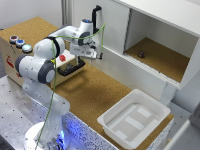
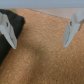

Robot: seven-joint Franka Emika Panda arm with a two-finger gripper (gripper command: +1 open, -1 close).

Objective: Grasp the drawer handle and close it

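1. Cork-brown matting is covering the worktop (image 1: 95,92), and on it one tan wooden box (image 1: 12,57) is sitting towards the exterior view's left, with its drawer (image 1: 71,66) standing pulled out from the box front.
2. The drawer handle (image 1: 69,70) is showing as a short black bar along the drawer's outer edge, just below and beside the arm's wrist in the exterior view.
3. The gripper (image 2: 41,30) is hanging above the cork with its two fingers spread wide and nothing between them; in the wrist view only bare cork is lying in the gap, with a dark mass at one edge that I am taking to be part of the drawer, though it is too blurred to be sure.
4. I am judging the step in hand to be the approach: the gripper is near the drawer but is not yet around the handle.
5. The next move is calling for a shift sideways towards the dark edge and a descent, so the fingers are straddling the bar before they close; then a push towards the box.
6. Counting: one arm (image 1: 42,62), one gripper, one drawer, one drawer handle, three round buttons (image 1: 20,42) on the box top, one red round object in its open drawer, one white cabinet (image 1: 150,40) with one long black door handle (image 1: 96,15), one small dark object (image 1: 141,54) on its shelf, and one white tray (image 1: 132,120).
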